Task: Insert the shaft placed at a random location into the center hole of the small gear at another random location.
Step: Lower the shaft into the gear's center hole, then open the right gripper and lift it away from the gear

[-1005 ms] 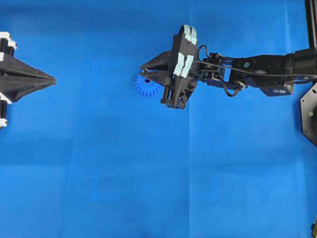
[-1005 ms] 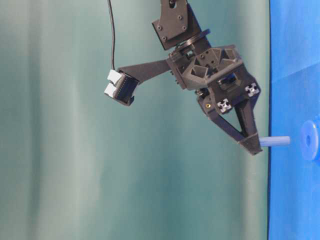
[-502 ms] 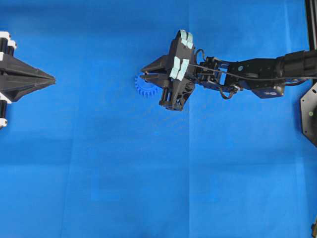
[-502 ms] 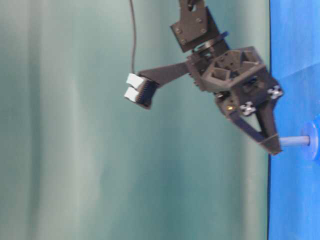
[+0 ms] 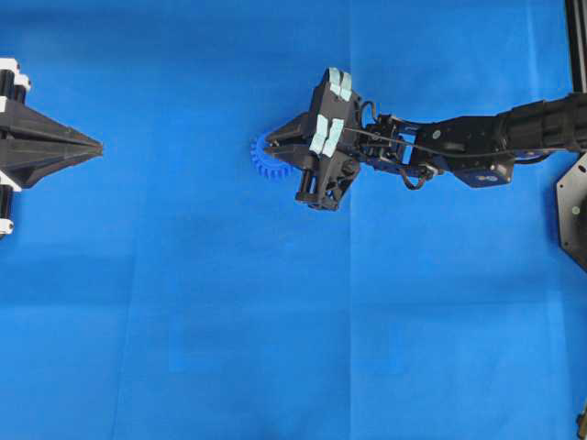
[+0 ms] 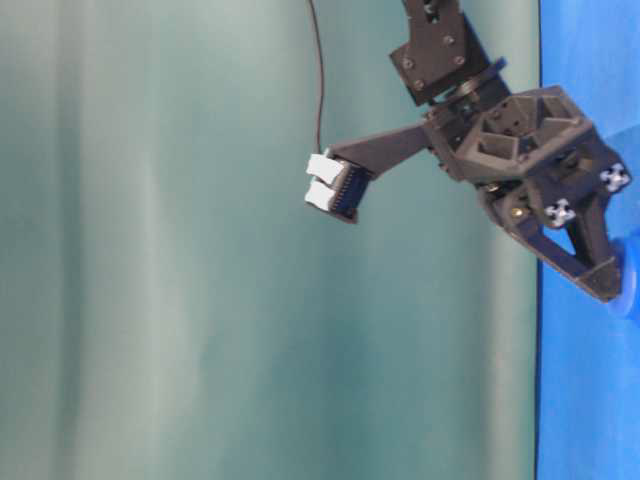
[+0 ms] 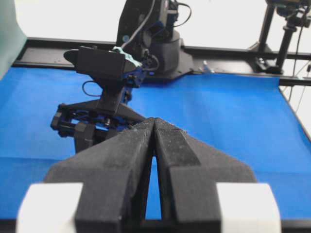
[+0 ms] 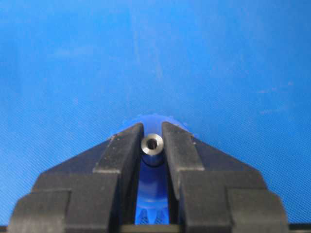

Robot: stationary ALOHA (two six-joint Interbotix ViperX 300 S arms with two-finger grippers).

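Silvery-grey metal shaft, seen end-on, sat clamped between the black fingers of the right gripper, directly over the small bright blue plastic gear, upper centre of the overhead view. Insertion looked under way; full seating into the hidden centre hole unconfirmed. Left gripper pinched together, empty, far left.

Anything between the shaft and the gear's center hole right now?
Nothing visible. The right gripper holds the shaft directly over the small gear, fingertips right at it in the table-level view. The center hole itself is hidden behind shaft and jaws.
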